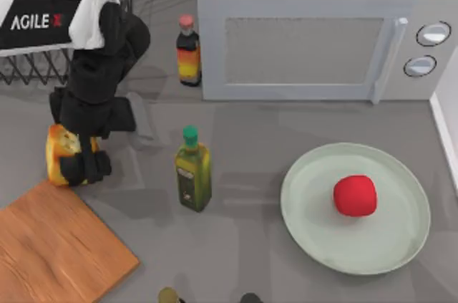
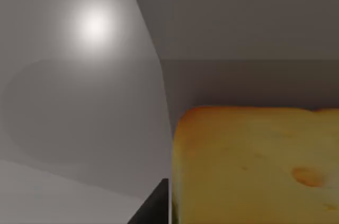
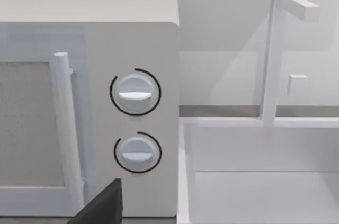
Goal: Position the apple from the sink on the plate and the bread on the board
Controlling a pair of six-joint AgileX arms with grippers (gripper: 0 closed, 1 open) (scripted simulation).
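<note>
Golden bread (image 1: 61,147) was at table's left, just beside board (image 1: 57,246) corner, clamped in left claw (image 1: 84,167). You had light, soft cube: squeeze flat sides gently, crust could dent. Apple (image 1: 355,195) lay on plate (image 1: 315,235). Right claw: empty.

apple (image 1: 355,195) on plate (image 1: 356,208), right | bread (image 1: 63,151) just behind board (image 1: 54,246), left

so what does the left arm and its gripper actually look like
The left arm has a white upper casing with a black panel reading AGILEX in white, with a red X. Lower links are bulky matte black, and the left gripper has blocky black fingers.
</note>
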